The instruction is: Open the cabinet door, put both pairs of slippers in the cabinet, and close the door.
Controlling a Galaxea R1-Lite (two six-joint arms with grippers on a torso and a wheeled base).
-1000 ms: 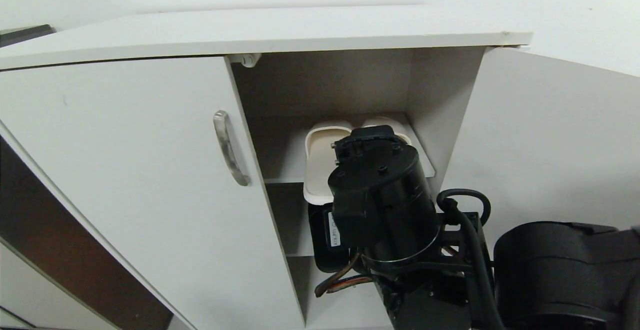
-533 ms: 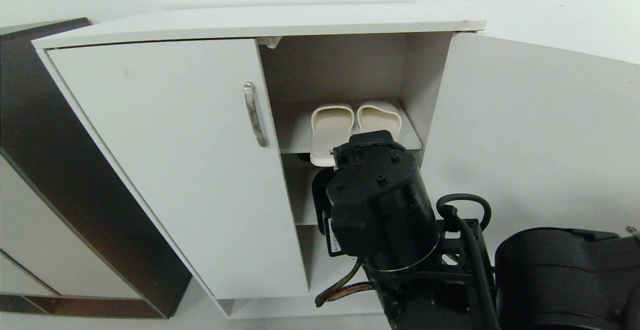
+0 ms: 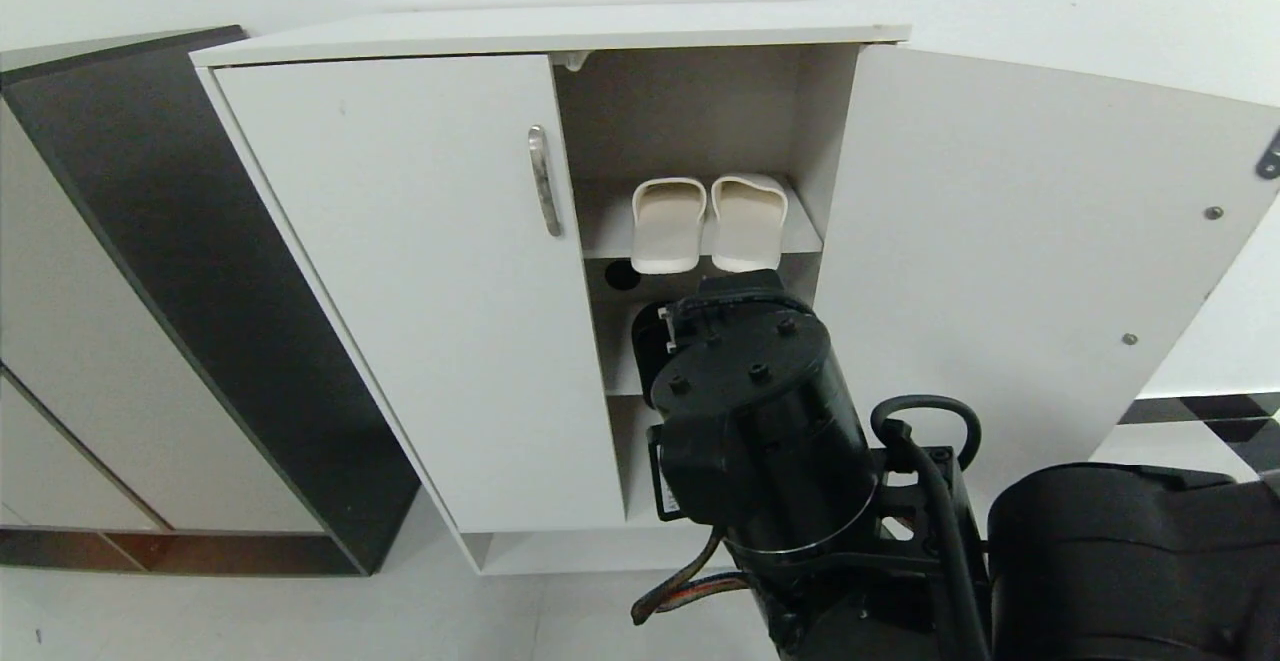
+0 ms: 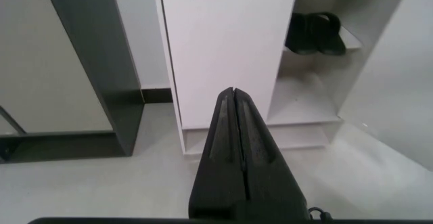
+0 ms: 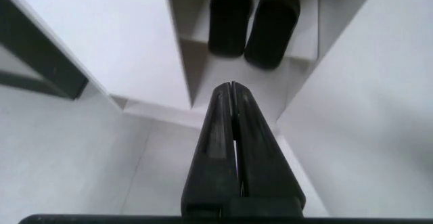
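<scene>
Sitting side by side on the top shelf (image 3: 603, 231) of the cabinet (image 3: 550, 31) are two white slippers (image 3: 668, 226), one pair, heels toward the open front and hanging slightly past the shelf edge. On the shelf below, the wrist views show a second pair: two black slippers (image 4: 303, 33), also side by side and touching, with the bottom compartment beneath them. That makes four slippers, all inside the cabinet's right half.

Of the cabinet's two doors, the left door (image 3: 400, 271) is shut and carries one metal handle (image 3: 543, 181) near its inner edge. The right door (image 3: 1000, 271) is swung wide open.

Both arms hang in front of the cabinet above the pale floor (image 3: 250, 611). The left gripper (image 4: 233, 92) has its fingers pressed together on nothing, and the right gripper (image 5: 232, 85) is likewise pressed together and empty. A dark upright panel (image 3: 200, 291) stands just left of the cabinet.
</scene>
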